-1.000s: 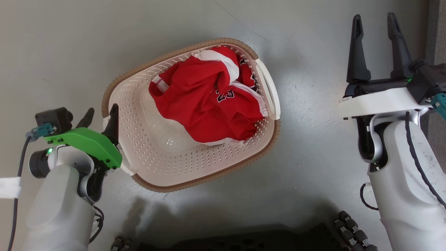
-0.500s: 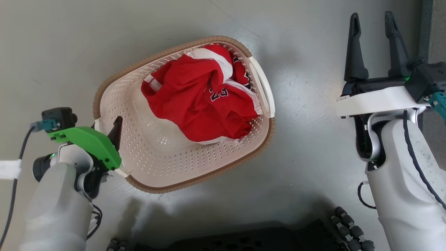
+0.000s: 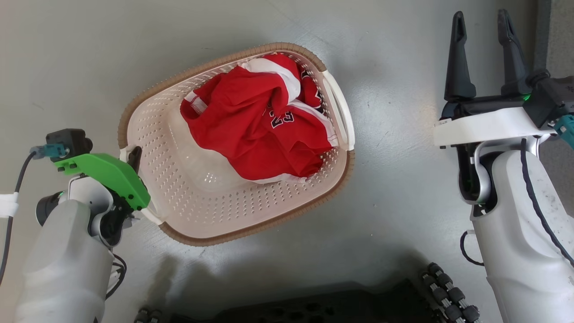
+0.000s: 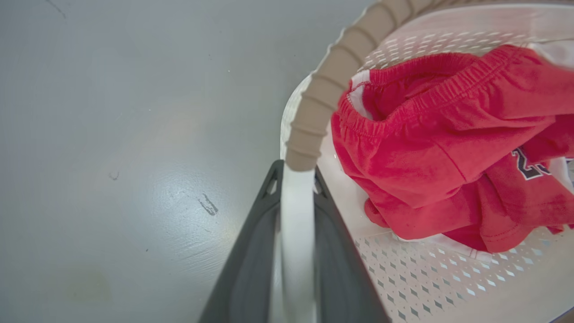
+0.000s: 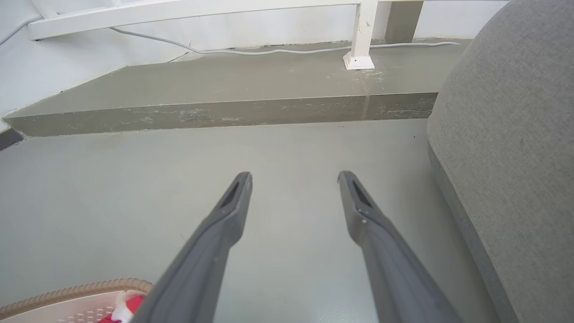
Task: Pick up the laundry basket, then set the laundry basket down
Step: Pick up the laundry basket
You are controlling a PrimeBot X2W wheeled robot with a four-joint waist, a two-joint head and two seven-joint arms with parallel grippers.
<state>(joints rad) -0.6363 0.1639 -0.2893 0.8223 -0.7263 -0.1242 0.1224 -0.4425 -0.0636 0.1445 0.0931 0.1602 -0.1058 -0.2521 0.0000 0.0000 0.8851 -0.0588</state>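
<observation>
The laundry basket (image 3: 251, 229) is a cream perforated oval with a brown woven-look rim, lying on the grey floor with a crumpled red garment (image 3: 260, 134) in it. My left gripper (image 3: 131, 158) is shut on the basket's white left handle (image 4: 296, 215). In the left wrist view its two dark fingers flank that handle just below the rim (image 4: 323, 89), beside the red garment (image 4: 448, 134). My right gripper (image 3: 482, 27) stands open over bare floor, well right of the basket's other handle (image 3: 341, 110). The right wrist view has its fingers (image 5: 293, 177) spread, with the basket's edge (image 5: 76, 289) at the lower left.
A grey upholstered piece (image 5: 515, 134) stands close on the right of my right gripper. A low concrete step (image 5: 224, 114) runs across ahead, with a white post (image 5: 361, 36) and a cable on it. My dark base (image 3: 314, 309) lies along the bottom edge.
My left gripper has gone from open beside the basket's left handle to shut on it. The basket has shifted a little to the left. The right gripper has stayed open.
</observation>
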